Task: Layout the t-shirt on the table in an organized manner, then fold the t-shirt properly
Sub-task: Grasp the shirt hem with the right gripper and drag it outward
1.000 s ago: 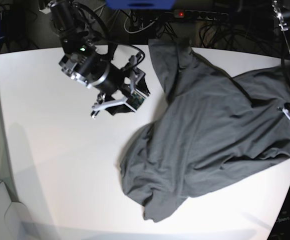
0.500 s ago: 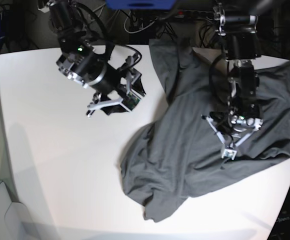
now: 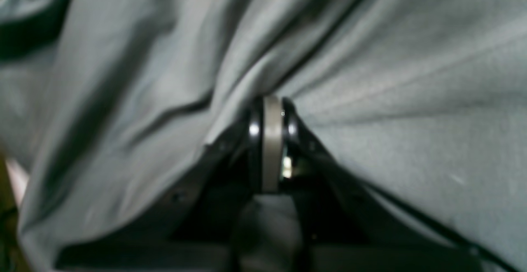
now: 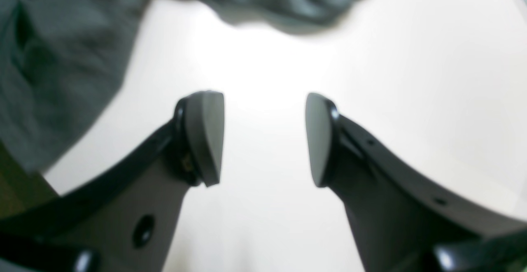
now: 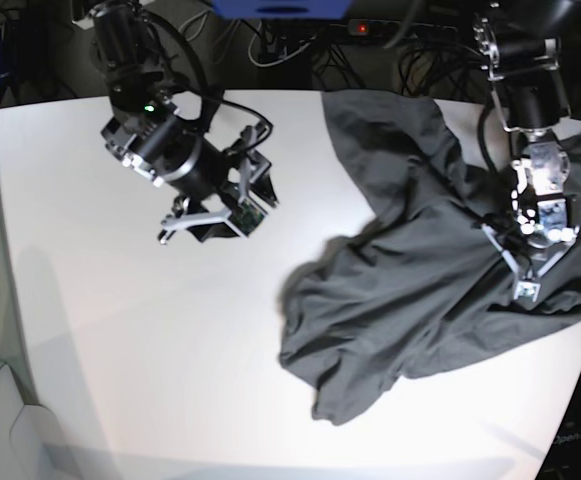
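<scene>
T-shirt (image 5: 420,270) in left gripper (image 5: 526,290)

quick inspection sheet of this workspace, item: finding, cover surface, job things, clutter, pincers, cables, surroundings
surface: white table, bare over its left and near parts
job's things: dark grey t-shirt bunched and wrinkled on the table's right side, not laid flat, not folded
clutter: nothing seen on the table besides the shirt
pincers: left pincer shut on a fold of the t-shirt; right pincer open, empty, above bare table beside the shirt's edge
cables: black cables along both arms; a tangle behind the table's far edge
surroundings: dark background, power strip with a red light behind the table
</scene>
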`<state>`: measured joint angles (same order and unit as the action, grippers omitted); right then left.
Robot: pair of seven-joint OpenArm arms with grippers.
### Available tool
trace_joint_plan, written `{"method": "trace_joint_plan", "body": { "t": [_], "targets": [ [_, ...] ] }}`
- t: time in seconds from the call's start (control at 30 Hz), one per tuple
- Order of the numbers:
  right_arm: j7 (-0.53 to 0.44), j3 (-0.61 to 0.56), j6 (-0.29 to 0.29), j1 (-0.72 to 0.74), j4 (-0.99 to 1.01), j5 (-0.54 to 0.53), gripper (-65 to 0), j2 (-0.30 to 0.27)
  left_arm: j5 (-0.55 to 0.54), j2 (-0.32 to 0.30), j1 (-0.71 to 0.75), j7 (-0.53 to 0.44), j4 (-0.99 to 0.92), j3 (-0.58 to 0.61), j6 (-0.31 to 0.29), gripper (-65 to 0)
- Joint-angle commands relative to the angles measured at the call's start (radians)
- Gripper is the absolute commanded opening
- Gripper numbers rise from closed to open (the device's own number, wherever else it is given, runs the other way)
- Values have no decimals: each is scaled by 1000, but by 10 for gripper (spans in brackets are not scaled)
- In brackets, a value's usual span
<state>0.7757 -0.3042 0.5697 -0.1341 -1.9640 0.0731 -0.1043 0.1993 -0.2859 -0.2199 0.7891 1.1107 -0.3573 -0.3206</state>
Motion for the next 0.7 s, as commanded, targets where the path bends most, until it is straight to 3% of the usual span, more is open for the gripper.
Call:
{"method": "trace_joint_plan", "body": {
  "t": [0.0, 0.1, 0.43, 0.67],
  "targets": [
    [-28, 0, 3, 26, -5, -11, -328, 21, 21, -25, -3, 42, 3, -15, 2, -645],
    [-28, -2, 3, 44, 35, -11, -328, 62, 21, -46, -3, 42, 10, -24, 2, -645],
    [-37, -146, 28, 201, 334, -11, -328, 171, 21, -32, -3, 53, 15, -18, 2, -645],
    [-42, -166, 29, 359, 507, -11, -328, 255, 24, -28, -3, 54, 15, -16, 2, -645]
  ]
}}
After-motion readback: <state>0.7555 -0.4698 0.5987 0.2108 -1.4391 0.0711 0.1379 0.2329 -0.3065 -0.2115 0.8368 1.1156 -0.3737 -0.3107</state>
